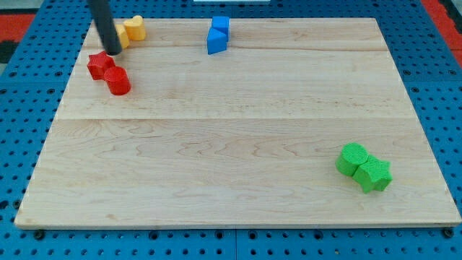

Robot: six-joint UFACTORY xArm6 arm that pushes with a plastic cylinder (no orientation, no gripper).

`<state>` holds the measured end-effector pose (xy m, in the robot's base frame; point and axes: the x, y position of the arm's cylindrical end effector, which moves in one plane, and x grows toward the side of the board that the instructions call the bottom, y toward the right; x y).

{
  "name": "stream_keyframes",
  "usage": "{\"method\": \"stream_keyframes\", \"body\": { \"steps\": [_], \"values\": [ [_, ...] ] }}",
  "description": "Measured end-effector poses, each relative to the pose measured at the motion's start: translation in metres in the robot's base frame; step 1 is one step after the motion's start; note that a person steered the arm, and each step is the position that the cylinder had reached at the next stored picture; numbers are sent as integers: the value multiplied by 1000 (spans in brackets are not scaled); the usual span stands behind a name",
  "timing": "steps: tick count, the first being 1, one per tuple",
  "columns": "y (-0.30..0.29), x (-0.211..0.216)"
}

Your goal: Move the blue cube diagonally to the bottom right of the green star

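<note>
Camera view: red blocks (pixel 108 73) beside my tip (pixel 114 51).

A pale wooden board (pixel 238 137), made of planks joined lengthwise, fills most of the view. Around the board on every side lies a blue perforated surface (pixel 433 94) with a regular grid of small holes. Beyond the board's top corners, at the view's top left and top right, red patches (pixel 22 18) show. Soft, even light falls on the board.
</note>
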<state>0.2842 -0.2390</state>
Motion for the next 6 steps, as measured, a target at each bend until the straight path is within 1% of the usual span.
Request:
{"method": "stream_keyframes", "body": {
  "steps": [1, 2, 3, 4, 5, 6],
  "values": [
    [-20, -16],
    [-12, -27],
    [20, -23],
    [26, -8],
    [-14, -42],
    [-16, -80]
  ]
}}
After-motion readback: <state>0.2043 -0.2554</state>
